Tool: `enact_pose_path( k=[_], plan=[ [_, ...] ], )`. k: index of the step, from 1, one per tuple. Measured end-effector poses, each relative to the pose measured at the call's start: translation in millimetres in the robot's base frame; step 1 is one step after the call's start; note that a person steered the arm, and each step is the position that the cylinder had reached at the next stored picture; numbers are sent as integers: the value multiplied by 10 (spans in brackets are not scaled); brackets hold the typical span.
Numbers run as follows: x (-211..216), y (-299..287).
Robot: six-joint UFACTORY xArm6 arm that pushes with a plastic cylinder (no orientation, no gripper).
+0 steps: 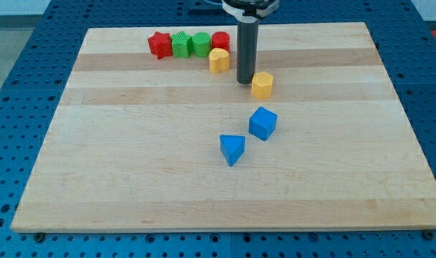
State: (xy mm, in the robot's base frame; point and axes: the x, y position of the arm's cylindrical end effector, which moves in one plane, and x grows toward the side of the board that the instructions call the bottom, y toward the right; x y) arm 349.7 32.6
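My tip (244,82) rests on the wooden board (132,172) near the view's top centre. It stands just left of a yellow hexagonal block (262,84), touching it or nearly so. A yellow heart-like block (219,60) lies up and to the left of the tip. Behind that runs a row along the top edge: a red star (159,44), a green block (181,44), a green cylinder (201,44) and a red cylinder (221,40). Below the tip sit a blue cube (262,123) and a blue triangular block (232,149).
The board lies on a blue perforated table (17,86) that surrounds it on all sides.
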Motion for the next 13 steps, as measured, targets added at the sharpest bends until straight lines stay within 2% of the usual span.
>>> enact_pose_path(
  k=[4,8,13],
  plan=[
    [0,134],
    [282,403],
    [347,557]
  ],
)
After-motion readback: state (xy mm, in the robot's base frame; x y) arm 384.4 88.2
